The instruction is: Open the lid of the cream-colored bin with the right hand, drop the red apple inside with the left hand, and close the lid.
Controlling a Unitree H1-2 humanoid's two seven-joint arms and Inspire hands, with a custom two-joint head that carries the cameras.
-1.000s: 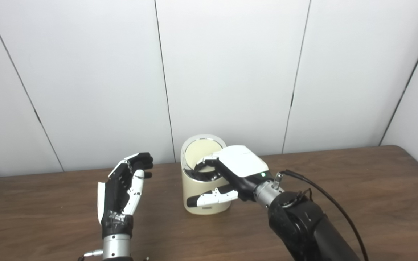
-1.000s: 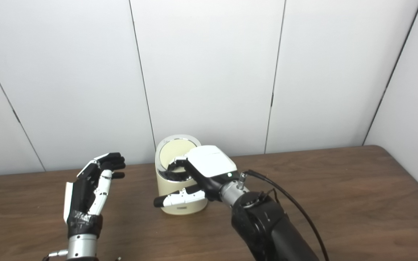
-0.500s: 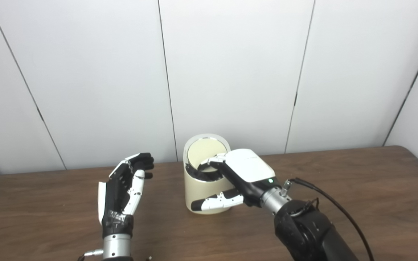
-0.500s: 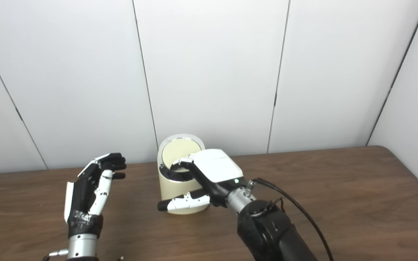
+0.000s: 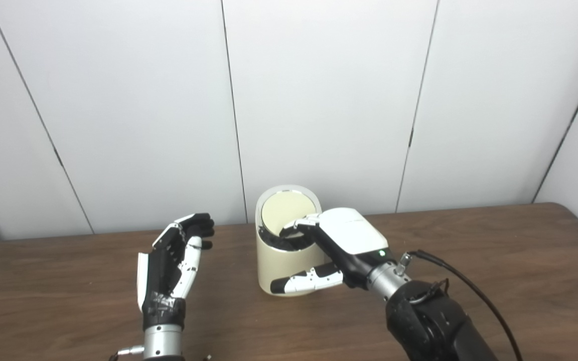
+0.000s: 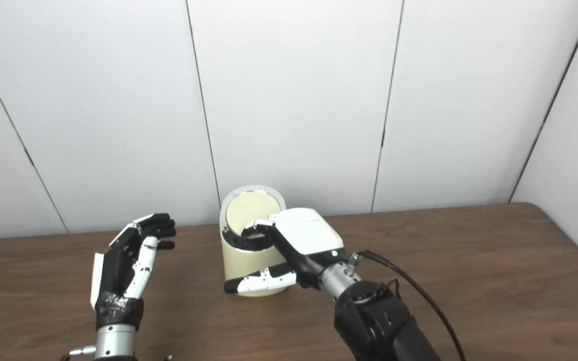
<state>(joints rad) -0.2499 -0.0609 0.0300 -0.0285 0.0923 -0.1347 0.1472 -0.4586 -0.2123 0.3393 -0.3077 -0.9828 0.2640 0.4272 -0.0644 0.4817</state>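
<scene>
It looks like a robot test lab: a bare wood-grain counter (image 5: 494,260) stands against plain white wall panels (image 5: 319,100) with dark seams, and cabling (image 5: 469,291) runs along the arm.

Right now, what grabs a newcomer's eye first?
The cream bin at mid-table near the wall, its lid tipped up. The right hand reaches over its rim, thumb lying across the front. The left hand stands open and empty to the bin's left; no apple shows.

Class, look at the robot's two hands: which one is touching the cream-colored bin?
The right hand: its fingers reach over the bin's rim beside the raised lid. The left hand stands open, apart from the bin.
</scene>
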